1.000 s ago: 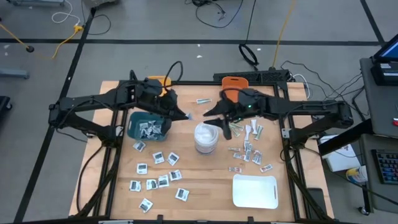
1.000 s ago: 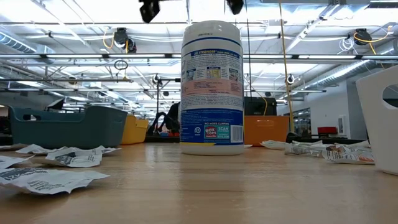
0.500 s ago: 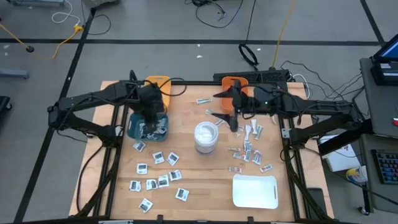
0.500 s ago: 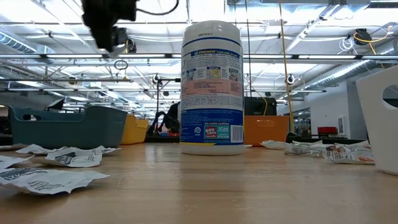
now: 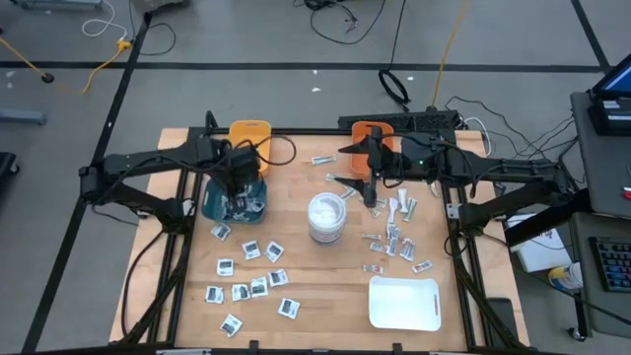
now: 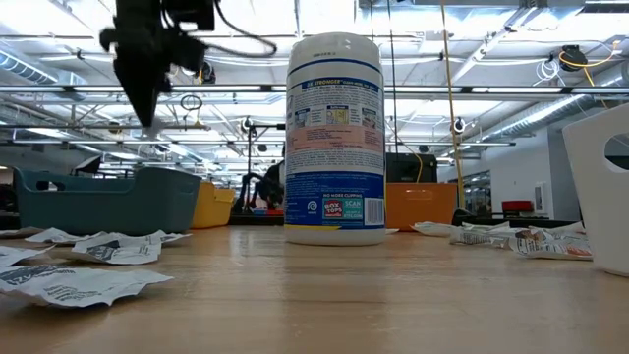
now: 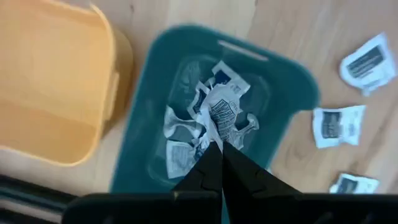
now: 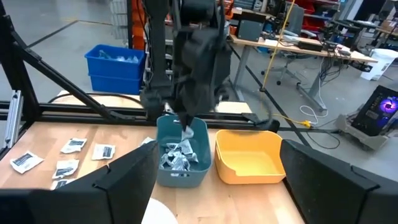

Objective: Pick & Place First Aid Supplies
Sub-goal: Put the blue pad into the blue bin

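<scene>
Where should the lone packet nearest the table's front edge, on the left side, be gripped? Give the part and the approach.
Come straight down from above. The packet lies flat on the table, so a sideways approach would probably find nothing to catch. Pinch across its middle, one finger on each opposite edge. It lies apart from its neighbours, which leaves room for both fingers.

1. The dark left gripper (image 7: 219, 152) is blurred in the left wrist view, and its base is cut off by the picture's edge.
2. Print on the small white square packets (image 5: 246, 286) near the wooden worktop's front left corner is too small to be read.
3. The white rectangular tray (image 6: 601, 187) is cut off at the low view's right edge.
4. The teal plastic bin (image 5: 219, 195) is partly hidden beneath the left arm in the high view.
</scene>
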Tool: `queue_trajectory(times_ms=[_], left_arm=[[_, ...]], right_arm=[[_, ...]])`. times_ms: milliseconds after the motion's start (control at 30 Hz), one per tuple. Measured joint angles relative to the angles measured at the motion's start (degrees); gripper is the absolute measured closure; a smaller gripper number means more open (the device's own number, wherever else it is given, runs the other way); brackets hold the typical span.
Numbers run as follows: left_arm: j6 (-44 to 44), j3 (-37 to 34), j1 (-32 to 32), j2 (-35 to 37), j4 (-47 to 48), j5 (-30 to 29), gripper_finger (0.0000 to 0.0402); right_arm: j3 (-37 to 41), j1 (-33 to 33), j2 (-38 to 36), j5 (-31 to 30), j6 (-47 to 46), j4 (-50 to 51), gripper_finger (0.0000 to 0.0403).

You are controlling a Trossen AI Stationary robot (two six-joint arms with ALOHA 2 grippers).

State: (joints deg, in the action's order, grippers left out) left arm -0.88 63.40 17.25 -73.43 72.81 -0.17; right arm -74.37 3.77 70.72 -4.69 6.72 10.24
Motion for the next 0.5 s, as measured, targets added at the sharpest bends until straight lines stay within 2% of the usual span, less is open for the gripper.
queue_trajectory(times_ms=[367,500], left_arm=[[1.0,-15.3,-0.1,0.2,-13.4,-3.3,0.0402],[0.8,-18.8,-0.5,-0.2,-18.9,-2.8,0.0402]], right_arm=[[0.0,0.0,0.0,0.0,0.0,2.3,0.0080],[0.0,0.0,0.0,0.2,-0.9,3.8,0.0080]])
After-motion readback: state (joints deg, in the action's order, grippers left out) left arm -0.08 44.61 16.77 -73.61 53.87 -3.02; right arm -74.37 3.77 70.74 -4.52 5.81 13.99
